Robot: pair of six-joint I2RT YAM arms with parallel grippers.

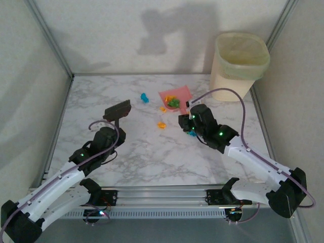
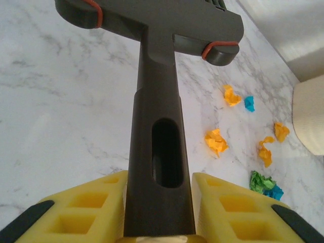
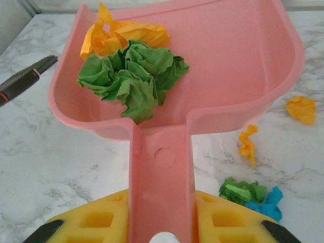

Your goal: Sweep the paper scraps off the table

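My left gripper (image 1: 114,128) (image 2: 158,212) is shut on the handle of the dark brown hand brush (image 1: 118,110) (image 2: 157,142), whose head hangs over the table's left-middle. My right gripper (image 1: 190,117) (image 3: 161,223) is shut on the handle of the pink dustpan (image 1: 178,93) (image 3: 238,71). Inside the pan lie a green scrap (image 3: 134,76) and an orange one (image 3: 126,35). Loose paper scraps lie on the marble table (image 1: 152,157): blue (image 1: 145,97) (image 2: 249,103), several orange (image 1: 163,108) (image 3: 301,109), and a green-and-blue pair (image 2: 263,183) (image 3: 243,191).
A cream waste bin (image 1: 239,63) (image 2: 310,116) with a liner stands at the back right corner. Walls close the table at the back and both sides. A metal rail (image 1: 162,195) runs along the near edge. Bare marble spreads in front of the brush.
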